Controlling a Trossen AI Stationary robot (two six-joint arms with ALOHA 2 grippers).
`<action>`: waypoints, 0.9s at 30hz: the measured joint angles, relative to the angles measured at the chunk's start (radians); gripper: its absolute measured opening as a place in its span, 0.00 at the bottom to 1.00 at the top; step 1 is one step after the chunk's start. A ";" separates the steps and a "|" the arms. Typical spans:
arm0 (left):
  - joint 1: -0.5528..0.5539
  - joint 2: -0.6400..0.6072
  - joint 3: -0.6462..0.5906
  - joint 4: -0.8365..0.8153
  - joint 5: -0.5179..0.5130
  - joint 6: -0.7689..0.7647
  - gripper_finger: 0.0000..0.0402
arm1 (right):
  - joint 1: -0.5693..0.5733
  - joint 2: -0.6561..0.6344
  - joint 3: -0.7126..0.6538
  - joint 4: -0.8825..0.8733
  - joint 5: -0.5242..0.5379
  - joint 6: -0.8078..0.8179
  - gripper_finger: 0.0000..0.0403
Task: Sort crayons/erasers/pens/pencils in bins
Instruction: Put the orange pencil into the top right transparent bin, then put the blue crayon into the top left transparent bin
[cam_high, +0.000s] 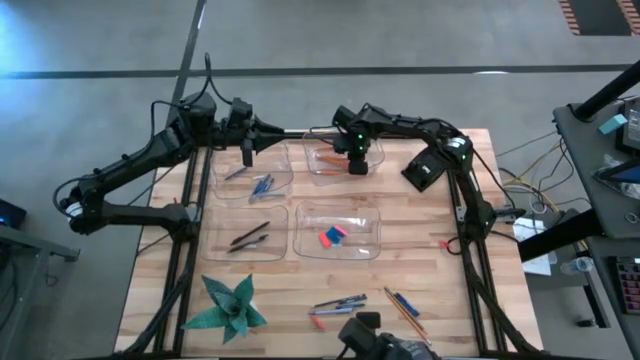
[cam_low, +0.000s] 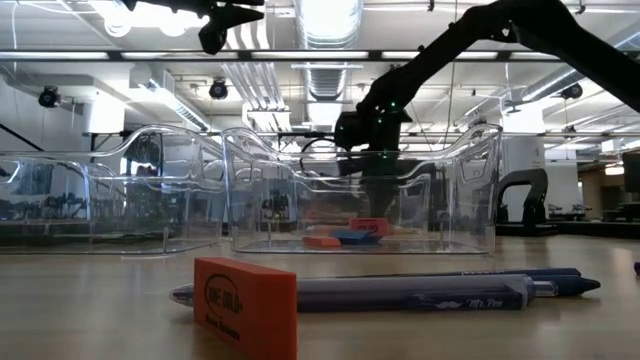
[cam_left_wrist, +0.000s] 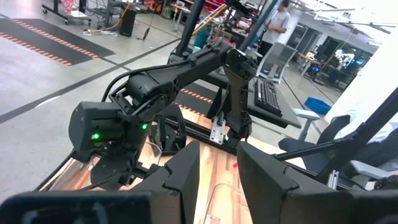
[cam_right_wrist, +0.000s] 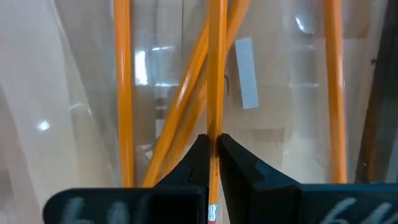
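Four clear bins stand two by two. The far right bin (cam_high: 340, 160) holds several orange pencils (cam_right_wrist: 123, 93). My right gripper (cam_high: 357, 162) reaches down into that bin, shut on one pencil (cam_right_wrist: 216, 74). The far left bin (cam_high: 252, 172) holds blue pens (cam_high: 262, 184), and my left gripper (cam_high: 247, 152) hovers open above it, touching nothing. Dark pens (cam_high: 249, 236) lie in the near left bin. Pink and blue erasers (cam_high: 332, 235) lie in the near right bin (cam_high: 338, 232), also seen in the low view (cam_low: 345, 236). My right gripper pinches one orange pencil between its two fingers (cam_right_wrist: 198, 163), near the ferrule end (cam_right_wrist: 213, 208), coming from above and pointing down. The fingers press its two sides and the shaft (cam_right_wrist: 216, 124) runs out over the bin floor. Whether it rests on the other pencils I cannot tell.
Loose pens and pencils lie near the table's near edge (cam_high: 338, 303) (cam_high: 405, 310). A small red eraser (cam_high: 445, 243) sits by the right side. A green paper star (cam_high: 230, 305) lies at the near left. In the low view an orange eraser (cam_low: 245, 305) and a blue pen (cam_low: 400, 290) lie close to the camera.
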 joint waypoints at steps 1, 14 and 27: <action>0.000 0.000 0.000 0.000 0.000 0.000 0.23 | 0.000 0.000 0.000 0.000 0.001 0.005 0.03; 0.000 0.000 0.000 0.000 0.000 -0.002 0.23 | 0.000 0.000 0.004 0.000 0.010 0.074 0.07; 0.000 0.000 0.000 0.000 0.000 -0.005 0.23 | 0.000 -0.023 0.003 0.000 0.023 0.123 0.28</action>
